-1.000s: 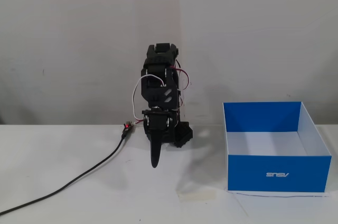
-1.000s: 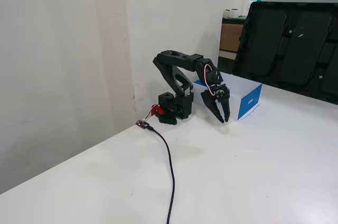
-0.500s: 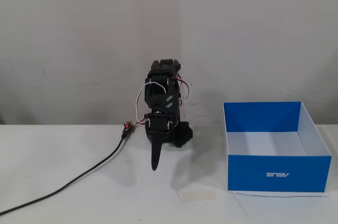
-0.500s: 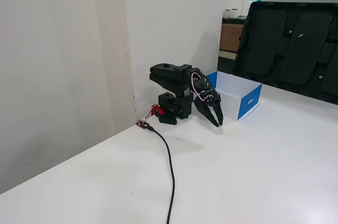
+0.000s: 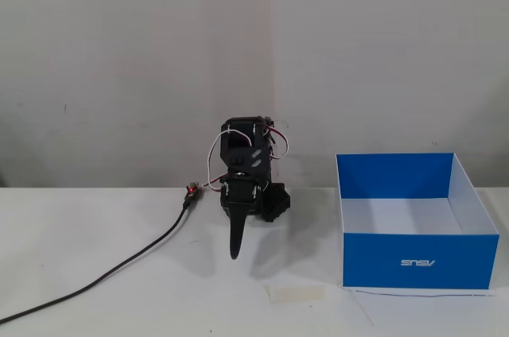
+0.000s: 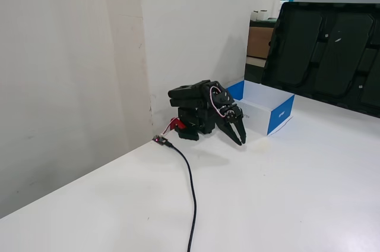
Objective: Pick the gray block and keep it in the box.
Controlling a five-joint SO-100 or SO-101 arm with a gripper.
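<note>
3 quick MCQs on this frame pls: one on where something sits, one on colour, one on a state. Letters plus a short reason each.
1. In the fixed view from the front, the box stands where relative to the arm?
A. to its right
B. to its left
C. behind it

2. The box's outer walls are:
A. red
B. blue
C. green

3. The arm is:
A. stretched out over the box
B. reaching high up the wall
C. folded low, its hand pointing down at the table

Key:
1 A: the box sits right of the arm in that view.
2 B: the front wall is blue with a small white logo.
3 C: the arm is tucked together and its dark fingers hang beside the base, clear of the box.
</note>
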